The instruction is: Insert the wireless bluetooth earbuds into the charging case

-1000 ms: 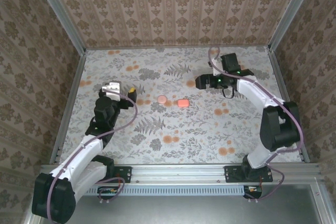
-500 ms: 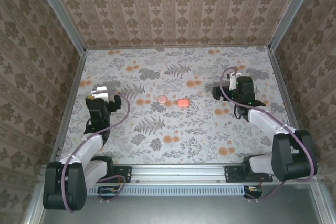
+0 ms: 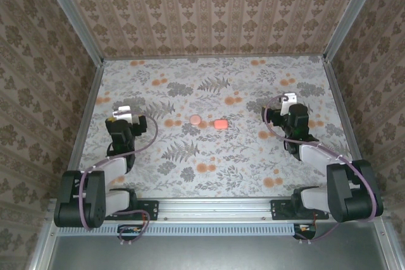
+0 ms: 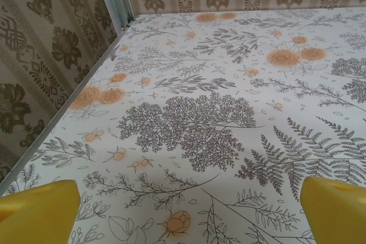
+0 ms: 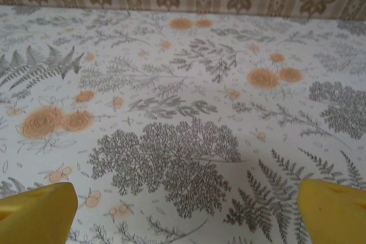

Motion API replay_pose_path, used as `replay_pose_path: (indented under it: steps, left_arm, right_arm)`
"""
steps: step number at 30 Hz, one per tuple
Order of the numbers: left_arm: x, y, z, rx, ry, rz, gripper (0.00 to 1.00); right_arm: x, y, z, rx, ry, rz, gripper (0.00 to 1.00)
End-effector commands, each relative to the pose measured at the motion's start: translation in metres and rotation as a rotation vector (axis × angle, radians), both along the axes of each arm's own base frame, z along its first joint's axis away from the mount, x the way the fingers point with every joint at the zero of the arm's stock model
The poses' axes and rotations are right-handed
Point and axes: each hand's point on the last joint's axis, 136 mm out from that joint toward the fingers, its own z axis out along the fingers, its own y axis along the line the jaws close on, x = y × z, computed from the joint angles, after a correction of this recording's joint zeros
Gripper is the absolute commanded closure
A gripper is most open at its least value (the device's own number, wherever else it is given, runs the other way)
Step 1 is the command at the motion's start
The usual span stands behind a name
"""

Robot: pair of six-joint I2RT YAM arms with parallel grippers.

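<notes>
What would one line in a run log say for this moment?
left gripper: open, empty | right gripper: open, empty | pink disc, pink square: centre, apart, untouched

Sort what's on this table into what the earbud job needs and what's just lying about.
For the job:
- pink rounded square, probably the charging case
- left gripper and right gripper, both open and empty

Just lying about:
- pink round disc beside the square, apart from it, purpose unclear
- flowered table
- patterned walls
</notes>
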Motion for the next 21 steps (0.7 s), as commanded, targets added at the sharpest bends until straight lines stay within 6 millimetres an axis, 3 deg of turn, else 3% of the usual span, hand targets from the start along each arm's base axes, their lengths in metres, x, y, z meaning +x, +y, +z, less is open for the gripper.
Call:
replay_pose_path:
  steps: [1, 7, 21]
  left_arm:
    - [0.007, 0.001, 0.014, 0.0, -0.079, -0.003, 0.0]
    - [0.014, 0.003, 0.013, 0.034, -0.097, 0.006, 0.0]
    - [0.041, 0.0, -0.017, 0.063, -0.018, -0.003, 0.0]
  right_arm:
    - [0.007, -0.003, 0.014, -0.023, -0.091, -0.003, 0.0]
    - [0.007, -0.002, 0.003, -0.019, -0.091, 0.002, 0.0]
    - [0.016, -0.004, -0.031, -0.013, -0.058, 0.004, 0.0]
